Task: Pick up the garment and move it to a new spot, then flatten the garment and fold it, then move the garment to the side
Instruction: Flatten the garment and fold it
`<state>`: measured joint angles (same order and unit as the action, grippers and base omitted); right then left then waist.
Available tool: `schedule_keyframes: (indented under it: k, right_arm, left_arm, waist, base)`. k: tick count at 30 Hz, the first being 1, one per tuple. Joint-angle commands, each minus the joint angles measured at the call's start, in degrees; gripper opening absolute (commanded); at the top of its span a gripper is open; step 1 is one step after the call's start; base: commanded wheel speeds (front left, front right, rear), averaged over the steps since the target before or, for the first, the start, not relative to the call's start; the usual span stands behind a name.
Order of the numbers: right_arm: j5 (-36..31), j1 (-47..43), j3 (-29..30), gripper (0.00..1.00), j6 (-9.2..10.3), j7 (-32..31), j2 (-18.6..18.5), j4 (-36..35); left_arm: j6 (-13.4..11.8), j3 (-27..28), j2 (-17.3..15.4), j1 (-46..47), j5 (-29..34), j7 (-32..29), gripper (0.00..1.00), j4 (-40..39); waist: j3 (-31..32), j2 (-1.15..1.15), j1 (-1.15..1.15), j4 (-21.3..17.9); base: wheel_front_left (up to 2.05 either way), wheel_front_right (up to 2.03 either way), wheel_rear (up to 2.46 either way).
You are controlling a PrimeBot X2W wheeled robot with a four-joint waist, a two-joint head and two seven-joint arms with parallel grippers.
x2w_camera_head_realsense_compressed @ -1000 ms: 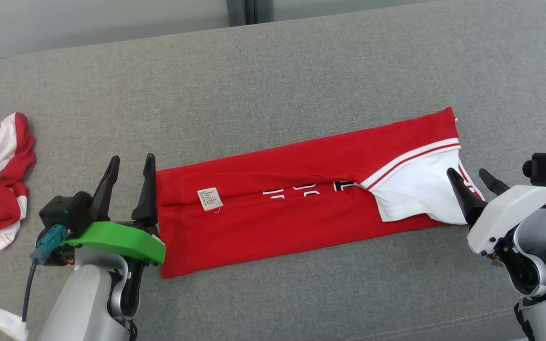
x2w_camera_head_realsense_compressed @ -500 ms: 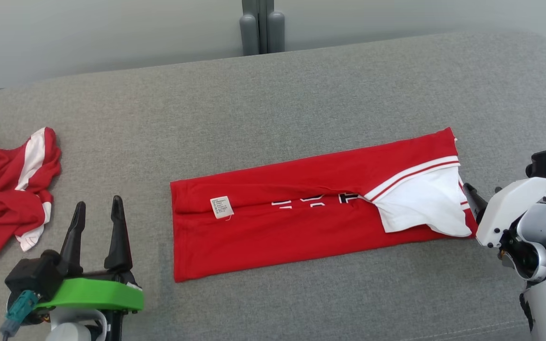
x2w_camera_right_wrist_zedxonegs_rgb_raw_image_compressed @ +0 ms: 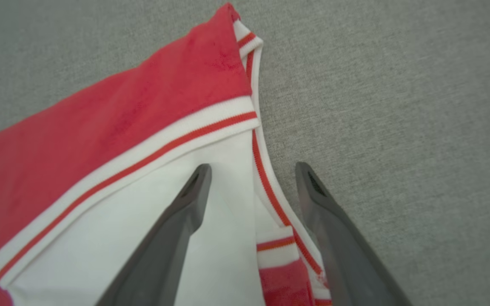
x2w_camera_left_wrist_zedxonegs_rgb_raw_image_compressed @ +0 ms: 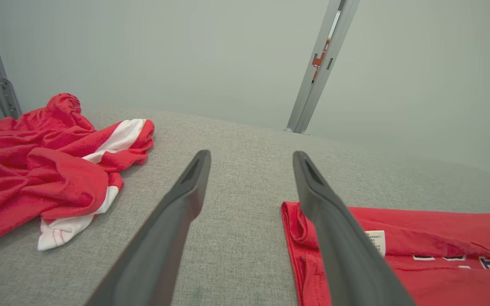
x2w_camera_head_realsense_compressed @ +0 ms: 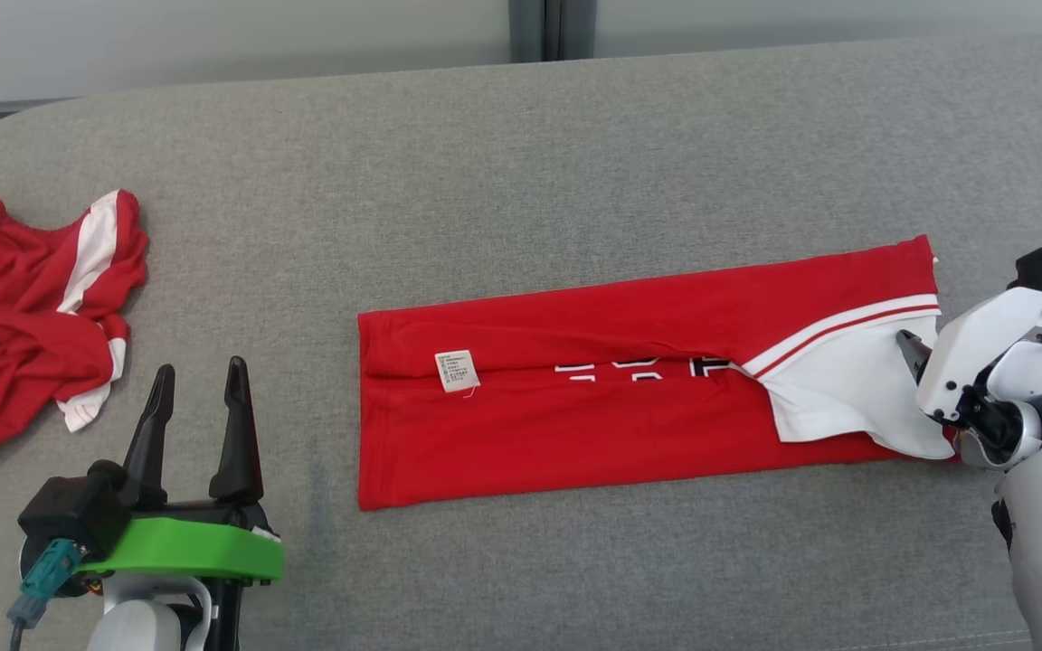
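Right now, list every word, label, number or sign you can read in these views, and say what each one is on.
White care label sewn on the folded red garment: rows of fine print, too small to read.
Black-and-white lettering along the garment's centre fold: only slivers of the letters show, so it cannot be read.
No text here can be quoted.

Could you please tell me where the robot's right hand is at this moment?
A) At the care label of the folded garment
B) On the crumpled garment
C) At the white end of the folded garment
C: in the right wrist view the right hand is open, its fingers straddling the striped edge at the white end of the folded garment, one over white fabric, the other over the grey surface.
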<state>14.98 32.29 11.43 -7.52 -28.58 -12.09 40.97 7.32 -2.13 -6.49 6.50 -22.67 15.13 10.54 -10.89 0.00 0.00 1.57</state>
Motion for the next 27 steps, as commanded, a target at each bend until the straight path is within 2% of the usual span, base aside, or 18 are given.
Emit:
schedule_keyframes:
  k: [1, 9, 11, 20, 27]
  right_arm:
    - [-0.2, 1.2, -0.4, 1.0, 0.06, 0.6, 0.0, 1.5]
    - [-0.9, 1.9, -2.7, 1.0, 0.04, -0.5, -0.2, 9.1]
    - [-0.5, 1.9, -3.2, 0.0, 0.04, 0.0, -0.7, 9.8]
    - [-3.0, 1.8, 0.5, 0.0, 0.1, 6.3, -5.8, 8.8]
    - [-7.4, 0.5, 3.8, 0.0, 0.09, 9.4, -10.7, 5.2]
  left_arm:
    - [0.2, 0.0, -0.6, 1.0, -0.5, 0.0, 1.0, -0.1]
    - [0.2, 0.0, -0.6, 0.5, -0.8, 0.0, 1.0, 0.0]
    - [0.2, 0.2, -0.6, 0.1, -0.8, 0.0, 1.0, 0.1]
    - [0.2, 0.7, -0.6, -1.5, -0.6, 0.0, 1.0, 0.9]
    - [0.2, 0.5, 0.0, -2.8, -0.7, 0.0, 1.0, 1.5]
  waist:
    - [-1.8, 0.0, 0.0, 1.7]
    - [-1.6, 0.0, 0.0, 2.6]
    - [-1.1, 0.0, 0.0, 2.6]
    - [1.4, 0.0, 0.0, 0.8]
    - [3.7, 0.0, 0.0, -0.3]
  base:
    - [0.0, 0.0, 0.0]
    - [0.0, 0.0, 0.0]
    - [0.0, 0.0, 0.0]
    - [0.0, 0.0, 0.0]
    - [0.0, 0.0, 0.0]
